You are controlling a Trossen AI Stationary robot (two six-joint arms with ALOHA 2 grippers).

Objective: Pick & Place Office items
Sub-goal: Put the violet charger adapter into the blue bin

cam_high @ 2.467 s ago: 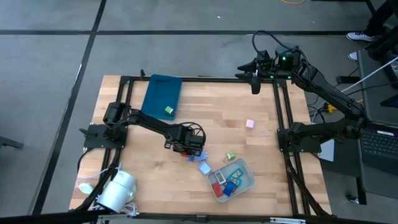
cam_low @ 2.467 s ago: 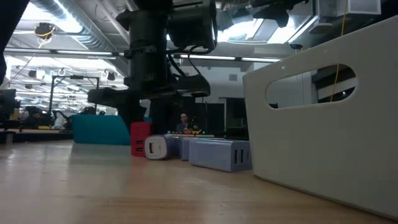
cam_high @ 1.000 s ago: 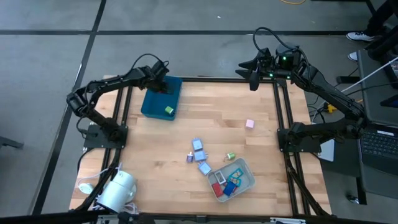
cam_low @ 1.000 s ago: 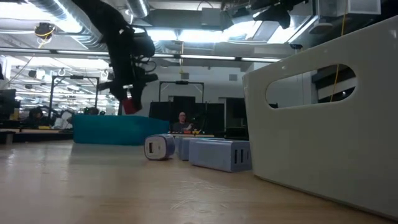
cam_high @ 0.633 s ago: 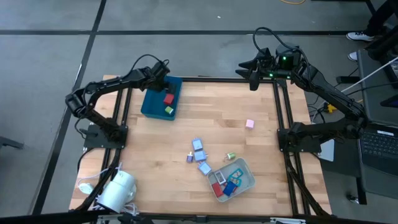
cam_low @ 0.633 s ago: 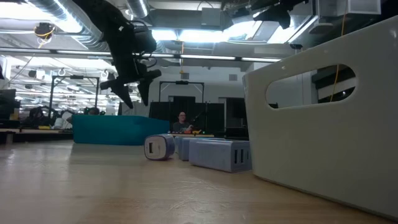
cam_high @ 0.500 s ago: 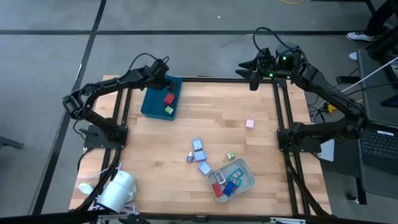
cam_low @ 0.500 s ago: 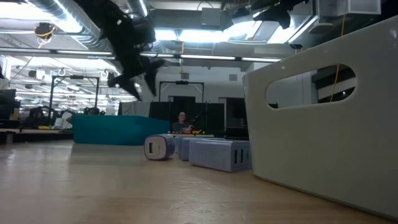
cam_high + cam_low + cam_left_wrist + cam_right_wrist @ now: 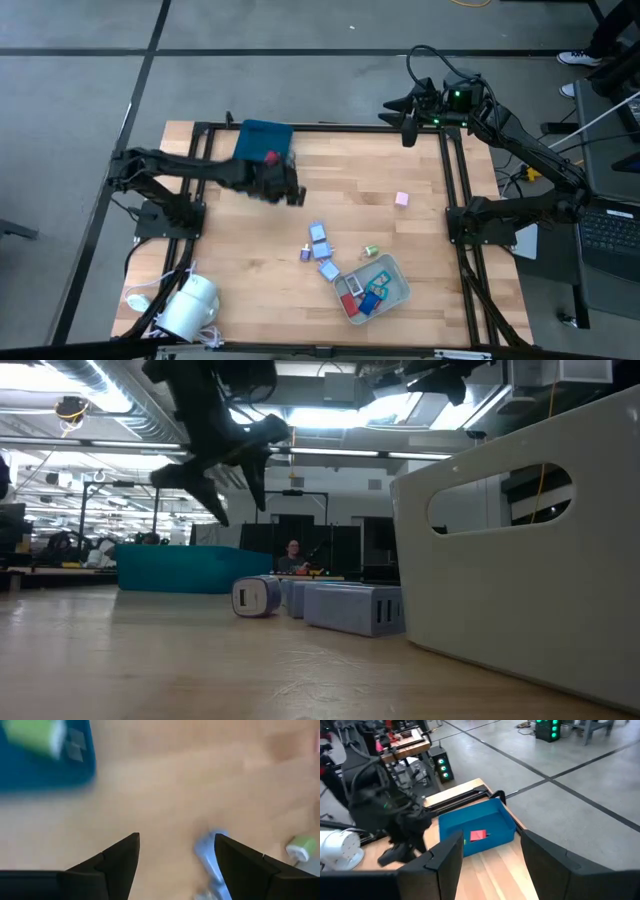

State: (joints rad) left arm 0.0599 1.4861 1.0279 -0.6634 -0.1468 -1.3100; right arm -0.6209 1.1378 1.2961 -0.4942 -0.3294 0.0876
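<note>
Open left gripper (image 9: 292, 196) clear of teal tray (image 9: 255, 135) edge

The left arm is sharply bent, its elbow drawn back behind its base and its forearm reaching out over the table, its wrist turned downward. The left claw (image 9: 285, 190) hangs above the worktop (image 9: 420, 235) with its two dark fingers (image 9: 120, 857) spread apart and nothing between them. The right arm is folded high and drawn back, and the right claw (image 9: 405, 128) is poised beyond the worktop's far edge, fingers (image 9: 445, 857) apart, empty.
</note>
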